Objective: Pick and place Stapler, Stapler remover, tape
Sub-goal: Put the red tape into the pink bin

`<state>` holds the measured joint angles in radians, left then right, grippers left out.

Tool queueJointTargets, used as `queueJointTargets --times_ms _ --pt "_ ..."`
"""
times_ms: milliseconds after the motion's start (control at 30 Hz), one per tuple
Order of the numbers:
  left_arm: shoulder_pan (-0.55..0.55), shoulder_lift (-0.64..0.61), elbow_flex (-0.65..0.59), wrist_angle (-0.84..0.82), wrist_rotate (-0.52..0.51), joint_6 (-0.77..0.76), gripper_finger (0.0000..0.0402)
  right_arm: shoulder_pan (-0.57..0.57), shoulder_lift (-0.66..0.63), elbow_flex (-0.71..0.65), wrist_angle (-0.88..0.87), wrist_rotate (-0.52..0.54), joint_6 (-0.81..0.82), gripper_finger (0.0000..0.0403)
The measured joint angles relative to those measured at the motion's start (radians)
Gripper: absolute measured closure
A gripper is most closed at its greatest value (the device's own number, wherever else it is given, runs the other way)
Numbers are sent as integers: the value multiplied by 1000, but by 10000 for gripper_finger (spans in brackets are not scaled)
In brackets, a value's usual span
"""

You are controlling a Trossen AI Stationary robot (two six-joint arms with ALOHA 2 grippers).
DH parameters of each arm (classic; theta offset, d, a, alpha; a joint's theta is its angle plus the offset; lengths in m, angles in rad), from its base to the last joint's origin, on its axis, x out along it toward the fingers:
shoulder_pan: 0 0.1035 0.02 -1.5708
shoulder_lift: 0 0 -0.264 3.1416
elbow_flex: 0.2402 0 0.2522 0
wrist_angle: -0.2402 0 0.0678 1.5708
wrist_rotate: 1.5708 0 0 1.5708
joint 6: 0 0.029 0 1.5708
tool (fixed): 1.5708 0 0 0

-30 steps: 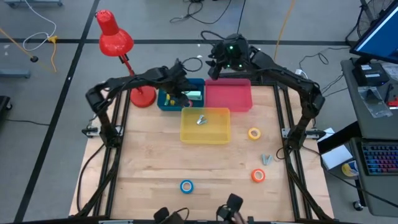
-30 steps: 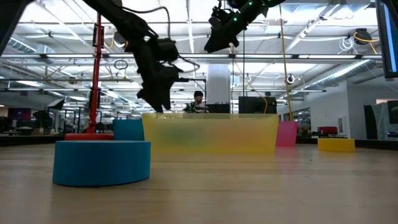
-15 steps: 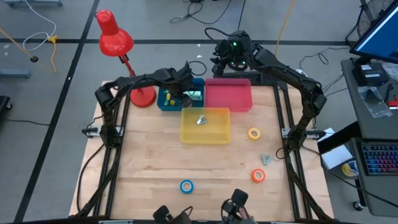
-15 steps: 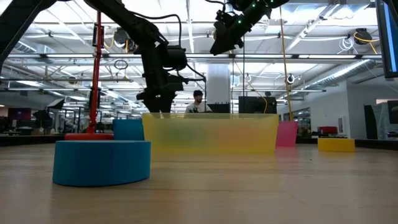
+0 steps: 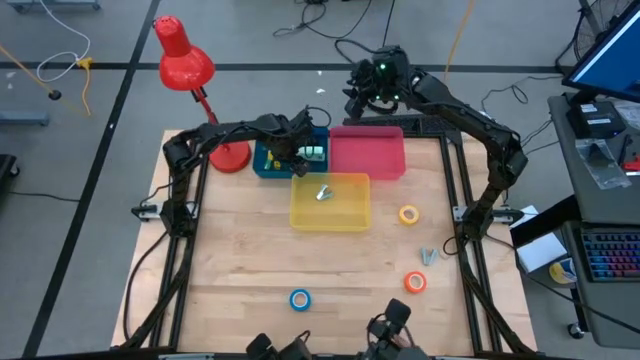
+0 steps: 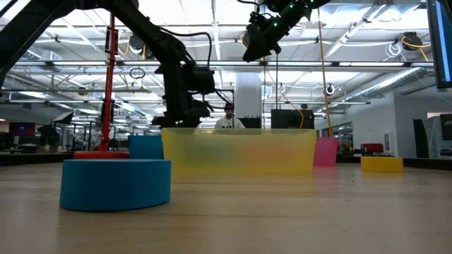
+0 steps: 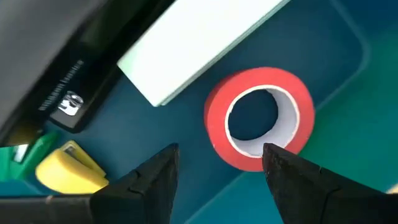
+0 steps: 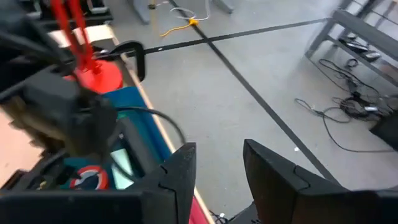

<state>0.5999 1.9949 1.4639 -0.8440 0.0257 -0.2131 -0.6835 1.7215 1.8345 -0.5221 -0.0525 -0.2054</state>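
1. The red tape roll (image 7: 260, 117) is lying flat on the floor of the blue bin (image 5: 268, 165), just beside a pale green block (image 7: 199, 40), with a yellow staple remover (image 7: 68, 169) farther along the same bin.
2. That roll is looking light and rigid to me, a hard ring with a pale core and a smooth, probably slick outer band; pinching across the wall, one finger in the hole and one outside, seems the surest hold.
3. The left gripper (image 7: 217, 171) is hanging directly over the blue bin, its fingers spread apart, holding nothing and touching nothing; the roll is sitting beyond the gap.
4. The right gripper (image 8: 214, 171) is waiting high beyond the far edge of the pink bin (image 5: 367, 152), fingers parted and empty.
5. Out on the table, on the near and right sides of the yellow bin (image 5: 330, 201), the yellow tape roll (image 5: 408, 214), orange tape roll (image 5: 415, 282) and blue tape roll (image 5: 300, 299) are lying loose.
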Motion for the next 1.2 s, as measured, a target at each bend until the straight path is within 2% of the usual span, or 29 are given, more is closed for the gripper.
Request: queueJointTargets --times_ms 200,533,667,933,1200 --pt "0 -2 0 11 0 0 172 -30 -41 0 -55 0 11 291" --pt "-4 70 1 -3 50 -2 178 -36 -77 0 -58 -1 10 296" --pt "-5 70 0 -18 52 1 221 -36 -76 0 -59 -1 10 298" --pt "1 66 -1 11 7 38 361 -36 -76 0 -59 0 8 298" --pt "32 -79 -2 27 -29 53 364 -36 -76 0 -59 0 7 298"
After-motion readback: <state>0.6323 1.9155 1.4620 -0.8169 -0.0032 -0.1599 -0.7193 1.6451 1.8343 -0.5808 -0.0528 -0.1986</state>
